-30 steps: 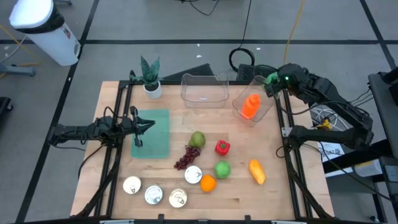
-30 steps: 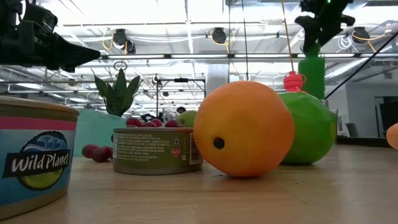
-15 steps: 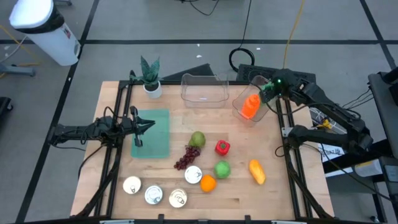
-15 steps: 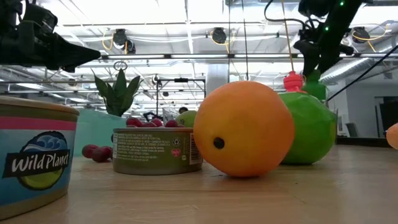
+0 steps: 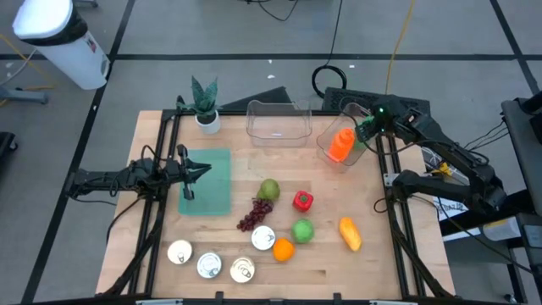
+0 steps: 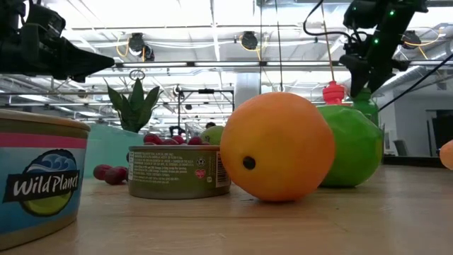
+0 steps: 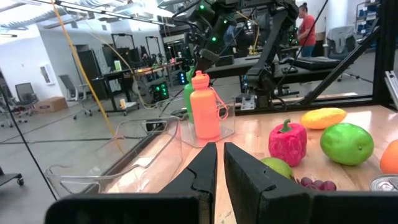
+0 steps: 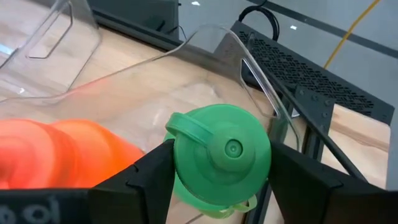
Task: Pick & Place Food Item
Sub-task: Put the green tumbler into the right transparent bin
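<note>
Green bottle [image 8: 221,158] sits clamped between the right gripper [image 8: 214,167]'s fingers [image 8: 146,177], cap end gripped, right at the clear bin [image 5: 353,113] at the table's back right corner, with an orange bottle [image 5: 341,144] already standing in that bin. Left gripper [image 7: 217,163] waits over the teal mat [image 5: 207,182] on the left side, jaws nearly together with only a thin gap, nothing held. Remaining food is mid-table: pear [image 5: 269,189], grapes [image 5: 252,215], red pepper [image 5: 302,201], green apple [image 5: 303,230], orange [image 5: 283,249], mango [image 5: 350,234], plus cans [image 5: 209,265] near the front edge; a second clear bin [image 5: 277,123] stands beside the potted plant [image 5: 205,103].
</note>
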You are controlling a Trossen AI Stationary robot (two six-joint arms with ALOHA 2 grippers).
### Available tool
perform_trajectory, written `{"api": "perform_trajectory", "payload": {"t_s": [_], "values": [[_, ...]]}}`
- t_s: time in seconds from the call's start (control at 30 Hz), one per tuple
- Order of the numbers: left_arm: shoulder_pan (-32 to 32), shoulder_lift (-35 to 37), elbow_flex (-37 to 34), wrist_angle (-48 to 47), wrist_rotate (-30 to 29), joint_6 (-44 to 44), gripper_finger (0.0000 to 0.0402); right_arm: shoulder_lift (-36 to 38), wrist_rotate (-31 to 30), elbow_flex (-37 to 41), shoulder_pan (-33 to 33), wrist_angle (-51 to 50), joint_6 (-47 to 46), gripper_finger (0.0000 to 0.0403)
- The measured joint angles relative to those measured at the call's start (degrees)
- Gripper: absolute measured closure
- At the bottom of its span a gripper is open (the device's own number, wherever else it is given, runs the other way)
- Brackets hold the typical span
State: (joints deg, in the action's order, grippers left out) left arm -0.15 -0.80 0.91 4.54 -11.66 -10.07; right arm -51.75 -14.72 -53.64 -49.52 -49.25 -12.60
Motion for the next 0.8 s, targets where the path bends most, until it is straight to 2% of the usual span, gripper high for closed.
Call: {"api": "perform_trajectory", "payload": {"t_s": [0.67, 0.8], "values": [[-0.01, 0.02, 0.00, 0.00, 0.00, 0.00, 0.0360, 0.09, -0.23, 3.80, 0.00, 3.13, 0.25, 0.0174], [0.00, 0.02, 0.00, 0.01, -0.02, 0.00, 0.0360, 0.07, 0.00, 3.91, 0.00, 3.02, 0.26, 0.0162]]}}
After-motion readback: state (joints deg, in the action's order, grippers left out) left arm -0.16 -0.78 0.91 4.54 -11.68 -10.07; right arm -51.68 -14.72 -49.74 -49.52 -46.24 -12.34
